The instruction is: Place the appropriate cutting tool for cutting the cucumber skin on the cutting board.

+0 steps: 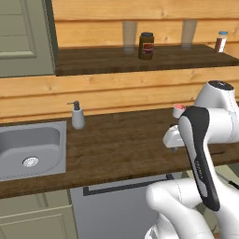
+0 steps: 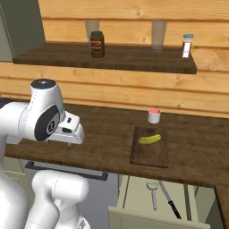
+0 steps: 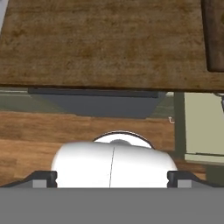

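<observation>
The cucumber [image 2: 149, 139] is a small yellow-green oblong lying on the dark-brown cutting board [image 2: 150, 152], right of centre on the counter. Below the counter an open drawer [image 2: 134, 197] holds a silver peeler [image 2: 153, 192] and a dark-handled knife [image 2: 170, 202]. My gripper [image 2: 68, 143] hangs over the counter's front part, well left of the board and drawer. It also appears in the left base view, gripper [image 1: 173, 148]. Seen from the hand camera, the fingertips [image 3: 43, 178] stand wide apart, open with nothing between them; the board's corner [image 3: 215, 35] is at the upper right.
A white cup with a pink top [image 2: 154, 116] stands just behind the board. A sink [image 1: 29, 148] and soap dispenser [image 1: 77, 115] are at the left. The wall shelf [image 2: 107, 57] carries a dark jar [image 2: 96, 44] and a shaker [image 2: 187, 45].
</observation>
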Tool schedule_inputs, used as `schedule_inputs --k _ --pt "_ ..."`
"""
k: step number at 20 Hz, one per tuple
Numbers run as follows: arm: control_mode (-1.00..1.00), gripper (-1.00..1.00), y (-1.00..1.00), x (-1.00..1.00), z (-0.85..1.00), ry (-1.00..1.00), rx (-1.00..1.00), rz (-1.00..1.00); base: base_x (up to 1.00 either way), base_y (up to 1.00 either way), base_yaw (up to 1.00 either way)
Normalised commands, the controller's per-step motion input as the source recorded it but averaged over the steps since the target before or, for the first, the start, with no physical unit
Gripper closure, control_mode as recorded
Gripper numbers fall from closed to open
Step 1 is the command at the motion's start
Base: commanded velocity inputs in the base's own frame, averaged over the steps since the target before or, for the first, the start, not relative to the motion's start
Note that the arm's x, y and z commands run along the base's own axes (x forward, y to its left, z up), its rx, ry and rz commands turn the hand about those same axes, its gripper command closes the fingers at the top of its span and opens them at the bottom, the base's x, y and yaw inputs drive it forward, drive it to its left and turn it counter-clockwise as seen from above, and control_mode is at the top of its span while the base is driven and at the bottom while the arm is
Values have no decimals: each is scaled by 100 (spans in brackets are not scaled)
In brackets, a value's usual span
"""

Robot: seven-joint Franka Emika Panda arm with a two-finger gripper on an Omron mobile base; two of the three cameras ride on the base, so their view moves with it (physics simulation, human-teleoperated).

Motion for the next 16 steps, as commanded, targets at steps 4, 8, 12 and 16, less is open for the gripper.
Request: schedule_inputs --k 4,8,12,16 --pt "-100 -100 -46 0 0 -3 0 0 0 0 0" --pt "-100 -100 -56 0 0 -2 0 2 0 0 0" --pt "-100 -100 -53 0 0 -1 0 4 0 0 0" --pt "-100 -100 -38 0 -5 -1 0 1 0 0 0"
